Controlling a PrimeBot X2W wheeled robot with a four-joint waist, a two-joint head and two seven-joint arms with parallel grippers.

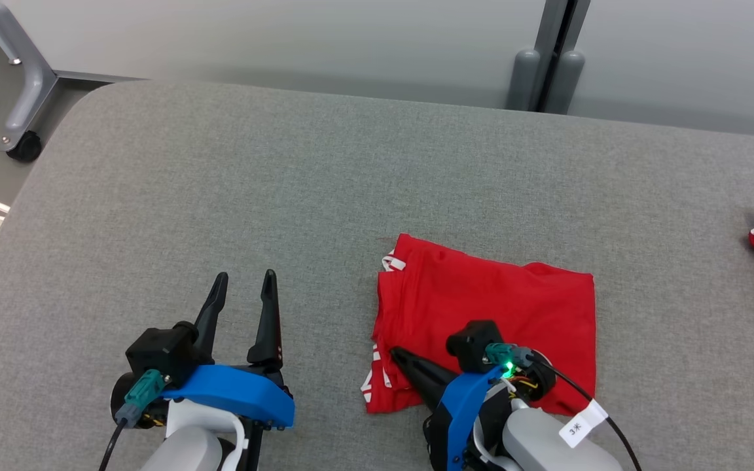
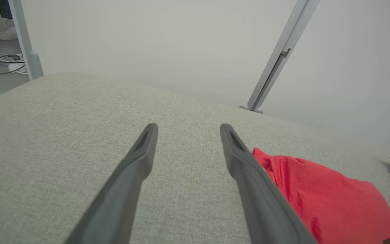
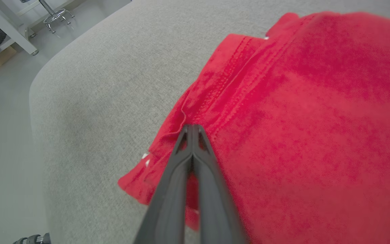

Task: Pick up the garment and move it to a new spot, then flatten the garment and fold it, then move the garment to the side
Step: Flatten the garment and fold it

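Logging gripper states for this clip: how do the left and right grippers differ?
The left gripper is open; the right gripper is shut. The left is over bare grey padded table, apart from the folded red garment; the right pinches that garment's left edge. Both are dark and long-fingered.

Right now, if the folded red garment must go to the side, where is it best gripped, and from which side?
Probably its left edge near the front corner, coming from the robot's near side, low over the table. The folded red garment lies flat, so only its stacked, stitched edge offers a lip that catches all layers. The right gripper is shut just there.
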